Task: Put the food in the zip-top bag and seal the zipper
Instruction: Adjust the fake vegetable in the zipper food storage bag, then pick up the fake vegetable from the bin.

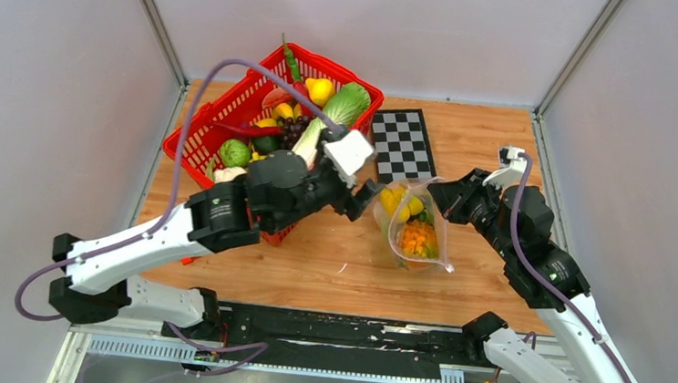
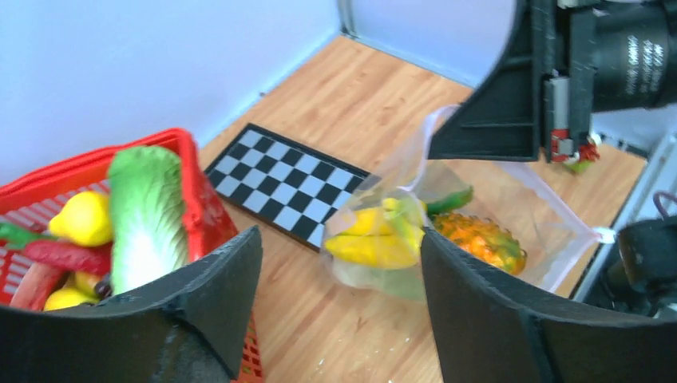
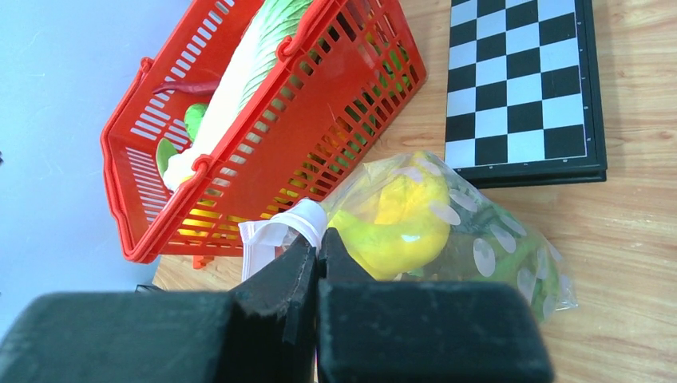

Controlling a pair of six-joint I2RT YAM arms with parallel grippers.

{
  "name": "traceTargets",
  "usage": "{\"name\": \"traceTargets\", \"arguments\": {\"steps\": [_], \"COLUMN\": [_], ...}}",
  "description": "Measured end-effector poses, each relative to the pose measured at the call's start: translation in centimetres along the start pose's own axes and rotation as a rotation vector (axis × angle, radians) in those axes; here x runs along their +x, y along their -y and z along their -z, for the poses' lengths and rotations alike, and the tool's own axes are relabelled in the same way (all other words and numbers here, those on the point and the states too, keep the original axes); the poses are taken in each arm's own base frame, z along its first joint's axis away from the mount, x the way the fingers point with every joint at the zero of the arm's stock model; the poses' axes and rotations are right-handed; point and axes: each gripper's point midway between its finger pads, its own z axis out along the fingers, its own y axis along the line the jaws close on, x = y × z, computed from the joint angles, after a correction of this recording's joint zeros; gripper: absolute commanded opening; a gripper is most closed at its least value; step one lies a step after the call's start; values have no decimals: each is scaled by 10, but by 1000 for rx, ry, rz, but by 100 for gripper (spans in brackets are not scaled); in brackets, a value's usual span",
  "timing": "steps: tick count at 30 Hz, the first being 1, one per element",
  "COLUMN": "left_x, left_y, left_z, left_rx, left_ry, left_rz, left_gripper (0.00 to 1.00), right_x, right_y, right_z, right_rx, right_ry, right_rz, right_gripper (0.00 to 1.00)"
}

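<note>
1. Zip-top bag (image 1: 413,227), clear crinkly plastic with round dots, hangs from the right gripper above the wooden table (image 1: 330,264) right of centre, between the two grippers.
2. Red plastic mesh basket (image 1: 231,119) sits far left. Its near corner is hidden under the left arm (image 1: 215,214) in the top view. It holds a leafy green lettuce (image 1: 346,105), a yellow lemon (image 1: 321,90) and other toy pieces too jumbled to name.
3. Left gripper (image 2: 339,239): fingers spread wide, holding nothing, just left of the bag. Cannot tell if a tip touches the plastic.
4. Black-and-white chessboard (image 1: 403,143) lies flat just behind the bag.
5. Inside the bag are yellow bananas (image 1: 397,202), an orange pumpkin-like piece (image 1: 418,240) and a green piece (image 1: 425,217) partly hidden between them.
6. Right gripper (image 3: 317,243): fingers pressed together on the bag's mouth edge, holding it raised. The pale zipper strip (image 3: 275,231) shows round the bag's wide-open mouth; the pinch point is covered, but the bag is not sealed.
</note>
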Motion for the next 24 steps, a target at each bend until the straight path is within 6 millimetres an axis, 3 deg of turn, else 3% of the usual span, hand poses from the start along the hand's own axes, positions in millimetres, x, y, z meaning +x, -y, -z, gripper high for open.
{"name": "traceTargets", "arguments": {"steps": [3, 7, 18, 24], "left_x": [2, 37, 113, 168], "left_y": [-26, -71, -215, -272], "left_z": [18, 30, 75, 100], "left_rx": [-73, -210, -708, -934], "left_ry": [22, -38, -191, -267], "left_rz": [19, 35, 206, 357], "left_gripper": [90, 99, 100, 100], "right_x": [0, -2, -3, -1], "right_y": [-1, -3, -3, -4], "right_z": [0, 1, 2, 1], "right_rx": [-9, -18, -21, -24], "right_ry": [-1, 2, 6, -4], "right_rz": [14, 30, 40, 44], "right_gripper": [0, 0, 0, 0]}}
